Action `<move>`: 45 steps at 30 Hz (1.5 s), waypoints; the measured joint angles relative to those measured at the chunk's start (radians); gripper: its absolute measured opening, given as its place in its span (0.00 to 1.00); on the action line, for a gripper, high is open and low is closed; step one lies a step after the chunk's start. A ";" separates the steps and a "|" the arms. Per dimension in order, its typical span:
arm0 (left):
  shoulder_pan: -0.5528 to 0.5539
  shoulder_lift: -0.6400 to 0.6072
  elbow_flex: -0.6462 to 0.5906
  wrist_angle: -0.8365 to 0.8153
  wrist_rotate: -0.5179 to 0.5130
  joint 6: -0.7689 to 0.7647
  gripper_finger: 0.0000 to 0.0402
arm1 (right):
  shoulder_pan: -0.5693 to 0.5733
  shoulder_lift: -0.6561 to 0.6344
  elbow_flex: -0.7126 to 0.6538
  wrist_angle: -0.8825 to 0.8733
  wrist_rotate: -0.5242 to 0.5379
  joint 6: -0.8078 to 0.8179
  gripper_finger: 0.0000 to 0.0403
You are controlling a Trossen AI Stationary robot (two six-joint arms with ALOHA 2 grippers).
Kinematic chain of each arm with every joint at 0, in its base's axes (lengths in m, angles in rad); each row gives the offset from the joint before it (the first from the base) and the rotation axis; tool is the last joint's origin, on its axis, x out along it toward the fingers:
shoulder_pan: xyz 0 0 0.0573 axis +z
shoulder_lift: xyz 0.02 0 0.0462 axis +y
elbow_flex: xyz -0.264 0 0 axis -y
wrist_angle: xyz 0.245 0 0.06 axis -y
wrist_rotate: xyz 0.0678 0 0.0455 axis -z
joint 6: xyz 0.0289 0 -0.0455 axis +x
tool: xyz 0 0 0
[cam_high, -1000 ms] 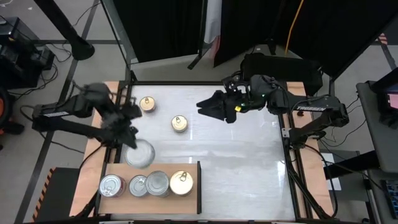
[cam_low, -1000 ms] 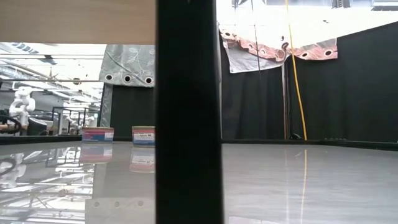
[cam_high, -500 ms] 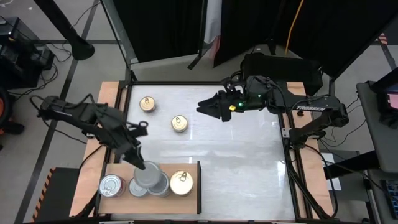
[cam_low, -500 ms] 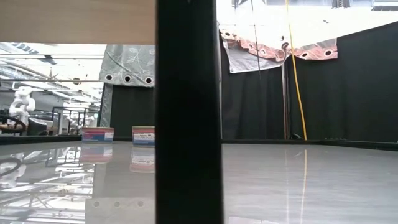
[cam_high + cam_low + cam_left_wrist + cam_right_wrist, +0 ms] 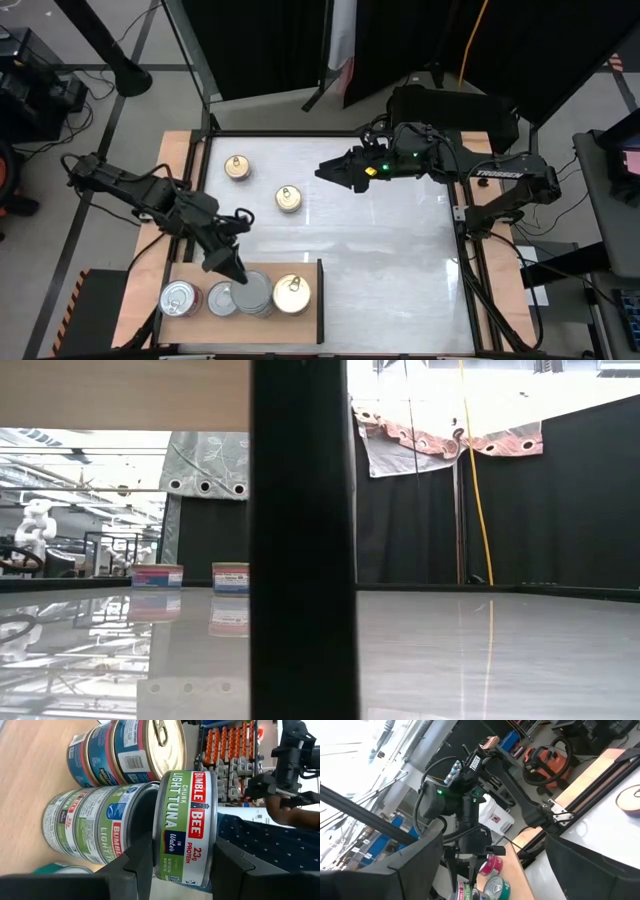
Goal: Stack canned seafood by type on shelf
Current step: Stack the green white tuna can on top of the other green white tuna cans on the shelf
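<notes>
The left gripper (image 5: 232,270) grips a green-labelled tuna can (image 5: 186,827) over the shelf (image 5: 190,320), above the silver stack (image 5: 252,295) — gold tin (image 5: 291,293) against the dark edge; the wrist view shows labels; right gripper (image 5: 335,171) wide, over open white table (image 5: 380,270); two gold tins (image 5: 237,166) beyond.

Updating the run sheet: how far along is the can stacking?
Done: the shelf already holds several stacks, among them a gold-lid stack. In hand: the left tool grips a green-labelled tuna can over a matching silver-lid stack, not yet released. Left: two gold-lid cans sit loose on the white table. The right tool hovers open above the table's far side.
</notes>
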State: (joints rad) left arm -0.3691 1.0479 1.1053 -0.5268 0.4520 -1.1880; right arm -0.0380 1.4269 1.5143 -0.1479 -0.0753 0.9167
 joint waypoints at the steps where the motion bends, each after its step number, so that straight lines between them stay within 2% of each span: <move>1: 0.000 0.000 0.000 -0.001 0.001 0.002 0.37 | 0.000 0.000 0.000 0.000 0.000 0.004 0.85; 5: 0.000 -0.002 0.000 -0.003 0.012 0.008 0.40 | 0.000 0.000 0.000 0.000 0.000 0.006 0.85; 13: 0.009 -0.003 0.000 -0.014 0.007 -0.003 0.69 | 0.000 0.000 0.000 0.000 -0.001 0.001 0.85; 17: 0.015 -0.003 0.003 -0.016 0.017 -0.015 0.78 | 0.000 0.000 0.000 -0.001 -0.002 -0.013 0.85; 26: 0.015 -0.003 0.026 -0.012 0.010 -0.035 0.79 | -0.013 0.000 0.000 -0.040 -0.004 -0.046 0.85; 45: -0.020 -0.003 0.033 -0.040 -0.009 0.085 0.79 | -0.040 0.001 0.000 -0.067 -0.008 -0.044 0.85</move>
State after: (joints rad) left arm -0.3888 1.0451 1.1383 -0.5666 0.4430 -1.1034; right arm -0.0780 1.4277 1.5143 -0.2153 -0.0834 0.8731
